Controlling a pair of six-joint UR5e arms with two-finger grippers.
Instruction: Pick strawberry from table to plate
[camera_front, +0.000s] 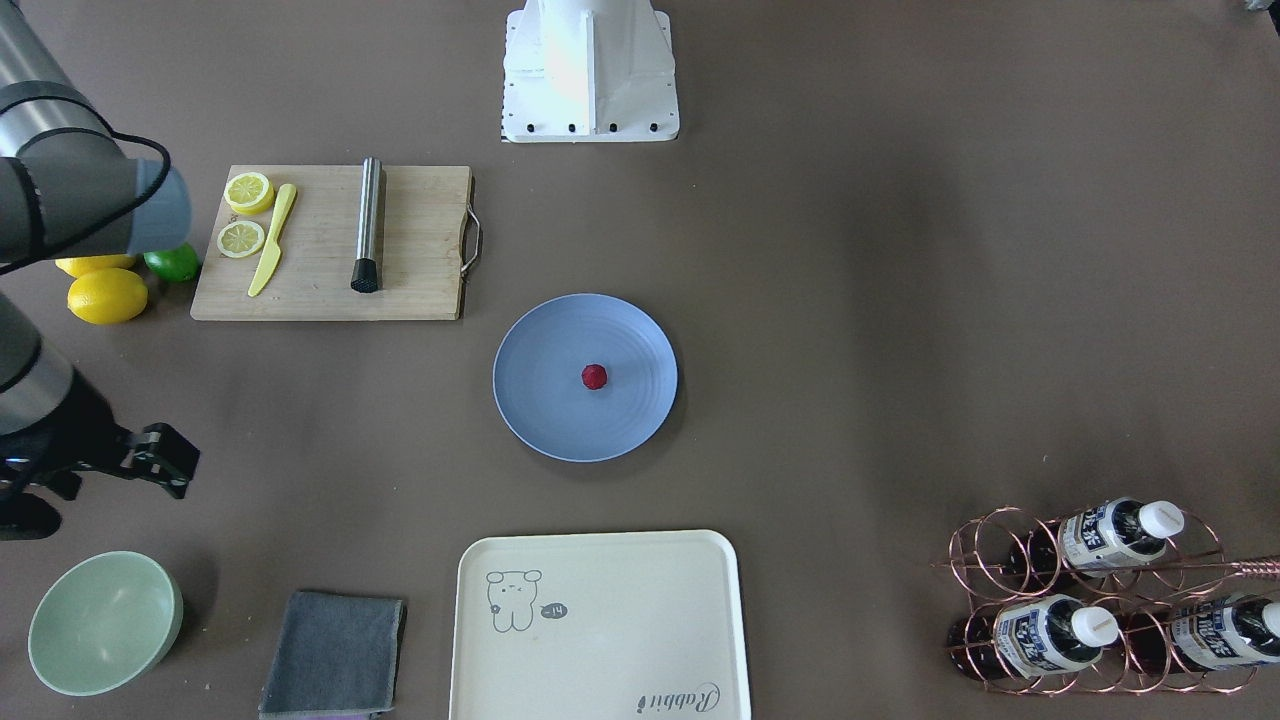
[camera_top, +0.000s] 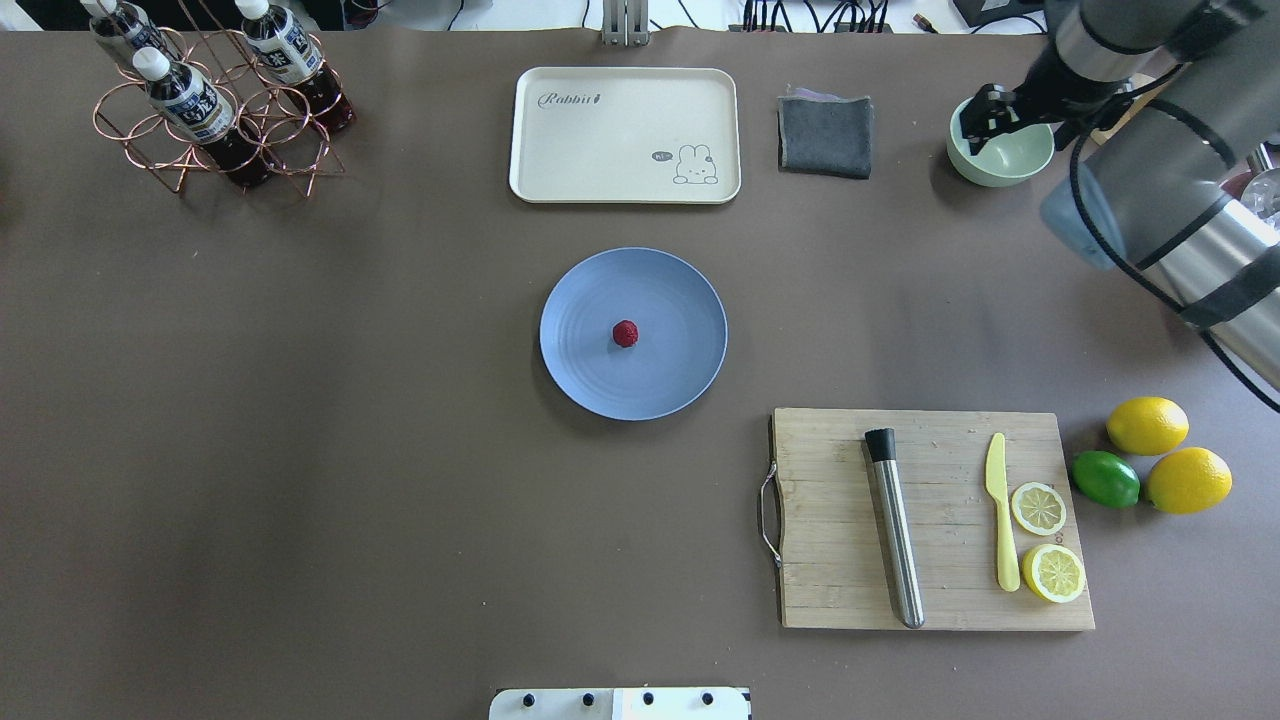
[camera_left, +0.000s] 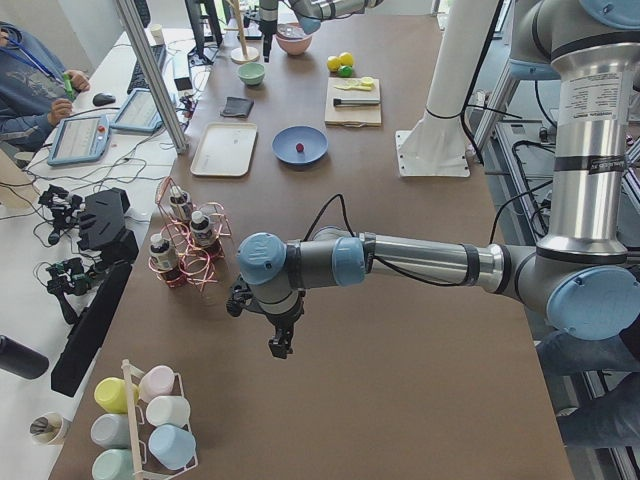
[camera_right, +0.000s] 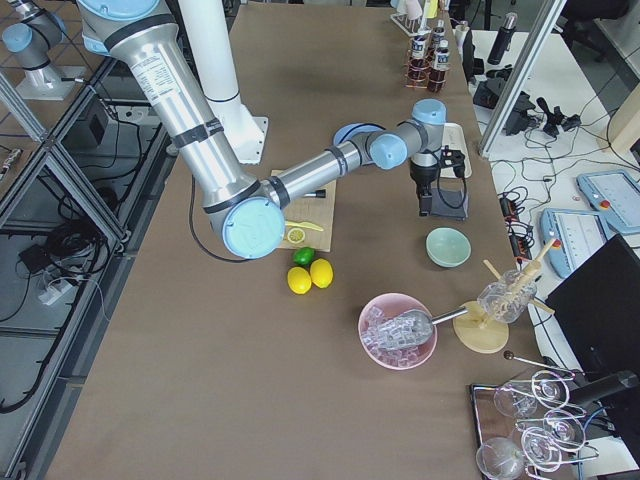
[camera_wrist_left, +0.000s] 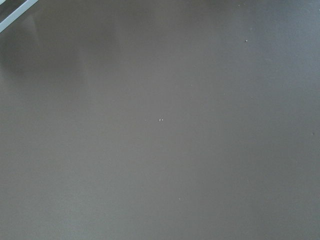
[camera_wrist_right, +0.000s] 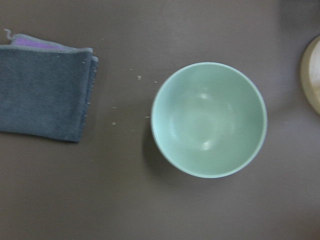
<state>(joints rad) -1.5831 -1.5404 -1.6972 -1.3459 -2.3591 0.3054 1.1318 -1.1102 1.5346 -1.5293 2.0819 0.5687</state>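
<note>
The small dark-red strawberry (camera_front: 594, 376) (camera_top: 625, 333) lies at the middle of the round light-blue plate (camera_front: 540, 400) (camera_top: 680, 370), which rests on the grey-brown table (camera_front: 900, 300). Nothing touches either of them. My right gripper (camera_front: 190, 472) (camera_top: 975, 118) hovers far off, above the pale-green bowl (camera_top: 1010, 160) (camera_wrist_right: 209, 120); its fingers look spread with nothing between them. My left gripper (camera_left: 280, 345) shows only in the exterior left view, low over bare table near the bottle rack, so I cannot tell its state. The left wrist view holds only table surface.
A cream tray (camera_top: 625, 135) and a folded grey cloth (camera_top: 825, 135) lie beyond the plate. A wooden cutting board (camera_top: 930, 520) carries a metal muddler, a yellow knife and lemon halves; two lemons (camera_top: 1147, 425) and a lime (camera_top: 1105, 478) lie beside it. A copper bottle rack (camera_top: 215, 120) stands far left.
</note>
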